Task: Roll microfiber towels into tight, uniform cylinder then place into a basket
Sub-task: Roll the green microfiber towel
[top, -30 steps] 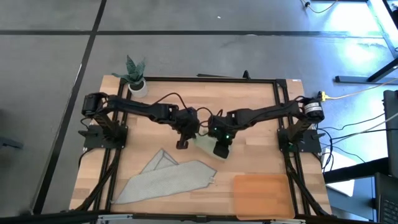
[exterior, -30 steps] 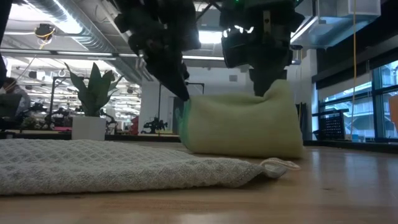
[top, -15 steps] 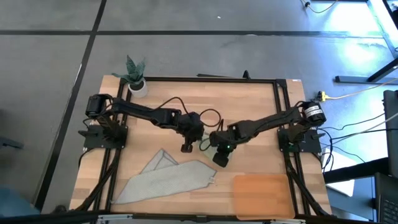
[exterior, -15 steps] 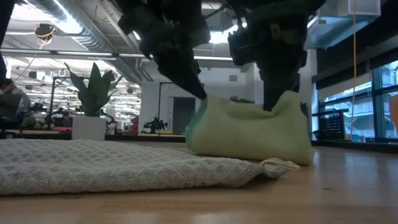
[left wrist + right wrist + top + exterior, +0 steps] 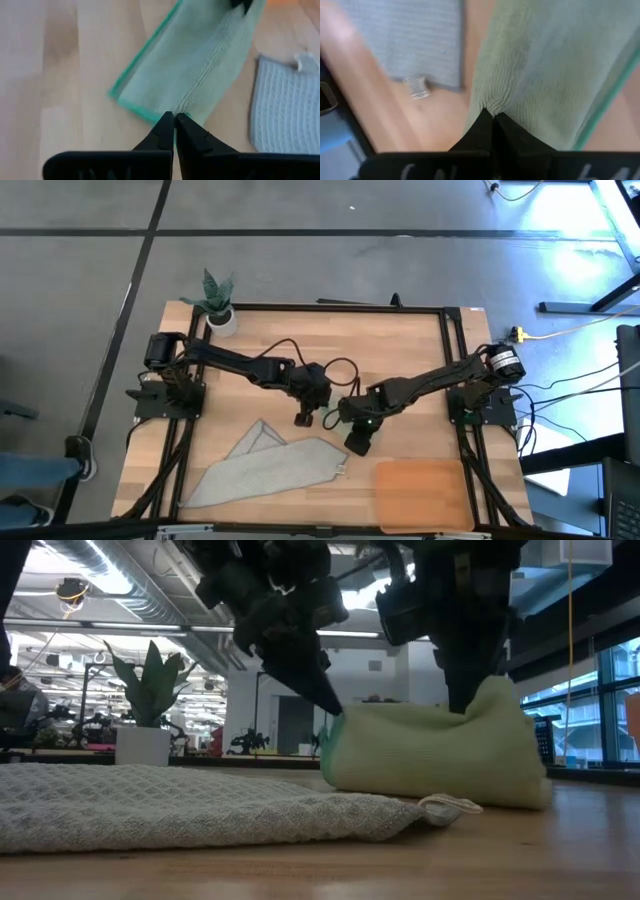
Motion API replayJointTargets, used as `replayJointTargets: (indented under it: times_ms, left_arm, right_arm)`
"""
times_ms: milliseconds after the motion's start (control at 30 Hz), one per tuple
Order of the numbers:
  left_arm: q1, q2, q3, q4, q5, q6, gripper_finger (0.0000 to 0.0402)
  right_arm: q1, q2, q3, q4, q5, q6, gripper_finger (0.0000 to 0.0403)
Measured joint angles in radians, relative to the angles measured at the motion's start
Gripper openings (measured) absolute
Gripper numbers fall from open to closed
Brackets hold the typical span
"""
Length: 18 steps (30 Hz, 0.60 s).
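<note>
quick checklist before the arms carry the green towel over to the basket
1. Left gripper pinched on one end of the green towel: ok.
2. Right gripper pinched on the other end: ok.
3. Green towel rolled into a tight cylinder: not ok; it is a folded, flattened bundle sagging between the two grips.
4. Towel lifted off the table: not ok; in the low view its underside sits at the tabletop line.
5. Basket empty, at the near right corner: ok.
6. Grey towel out of the way: cannot tell; its tagged corner lies close to the green one.
</note>
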Motion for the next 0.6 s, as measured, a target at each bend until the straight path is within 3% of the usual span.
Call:
replayJointTargets:
  times_ms: [133, 300, 600]
  left_arm:
    - [0.000, 0.000, 0.000, 0.011, 0.023, -0.002, 0.0000]
    - [0.000, 0.000, 0.000, 0.006, 0.022, -0.002, 0.0000]
    - [0.000, 0.005, 0.000, 0.034, 0.022, -0.003, 0.0000]
  right_arm:
    - [0.000, 0.000, 0.000, 0.007, -0.020, -0.027, 0.0006]
    - [0.001, 0.000, 0.000, -0.009, 0.128, 0.013, 0.0006]
    - [0.010, 0.000, 0.000, -0.139, 0.193, 0.143, 0.0006]
